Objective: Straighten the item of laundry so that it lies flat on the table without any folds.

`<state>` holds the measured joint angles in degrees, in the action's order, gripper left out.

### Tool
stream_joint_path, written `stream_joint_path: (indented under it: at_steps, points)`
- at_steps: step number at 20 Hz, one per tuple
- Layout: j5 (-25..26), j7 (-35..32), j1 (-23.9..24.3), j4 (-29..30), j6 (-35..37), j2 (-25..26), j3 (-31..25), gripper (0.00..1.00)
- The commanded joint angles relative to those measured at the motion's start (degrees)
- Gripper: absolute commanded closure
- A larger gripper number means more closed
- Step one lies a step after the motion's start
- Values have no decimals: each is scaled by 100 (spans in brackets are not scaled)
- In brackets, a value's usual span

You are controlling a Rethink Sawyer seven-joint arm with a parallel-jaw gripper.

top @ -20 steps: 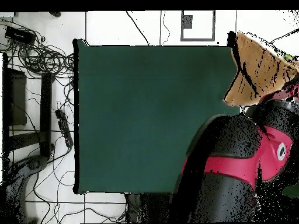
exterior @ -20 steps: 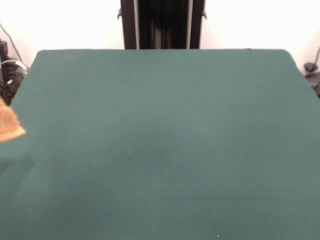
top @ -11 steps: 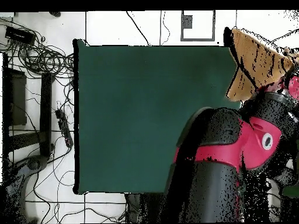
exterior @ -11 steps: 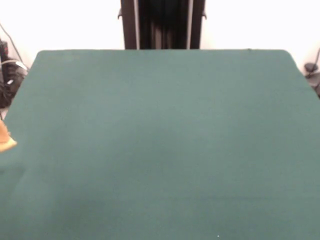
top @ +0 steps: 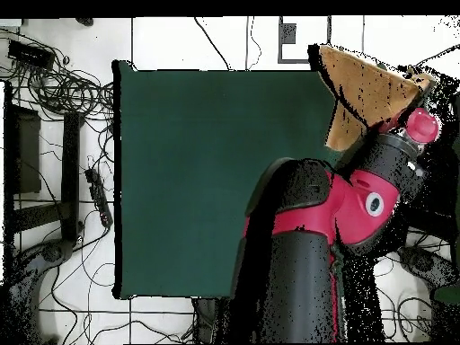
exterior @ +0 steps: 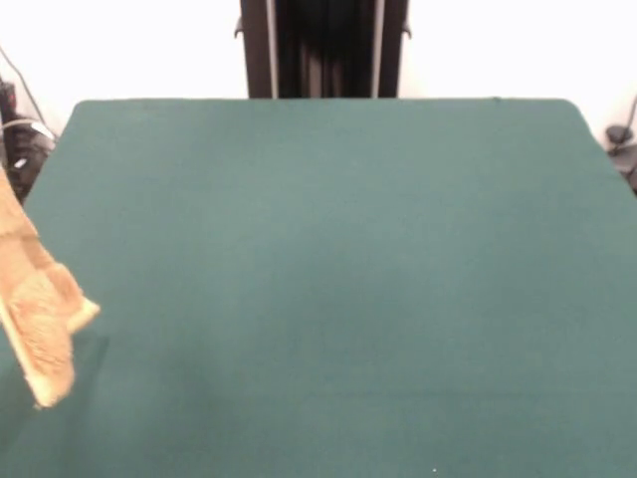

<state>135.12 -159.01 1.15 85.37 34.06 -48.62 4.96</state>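
Dark green cloth covers the table [exterior: 338, 279], whose wide middle lies bare in both views. At the left edge of the front view the orange-tan towel [exterior: 38, 319] hangs in the air, bunched and folded; from overhead the towel [top: 364, 94] hangs over the table's far right corner beside the red and black arm [top: 332, 225]. The gripper's fingers pinch it, holding it up above the table.
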Motion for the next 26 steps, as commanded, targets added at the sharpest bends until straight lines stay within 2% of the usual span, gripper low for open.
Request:
stream_joint_path:
  at_steps: [1,5,8,21,26]
  points:
    - [-178,-1858,-97,925,682,483,-979,100]
    - [114,-2032,-96,1089,1028,607,-1112,100]
    - [121,-2030,-118,1098,1199,708,-1161,100]
    - [-654,-1777,-346,1002,1304,873,-1239,100]
    - [-1189,-1541,-546,1021,1205,794,-1151,100]
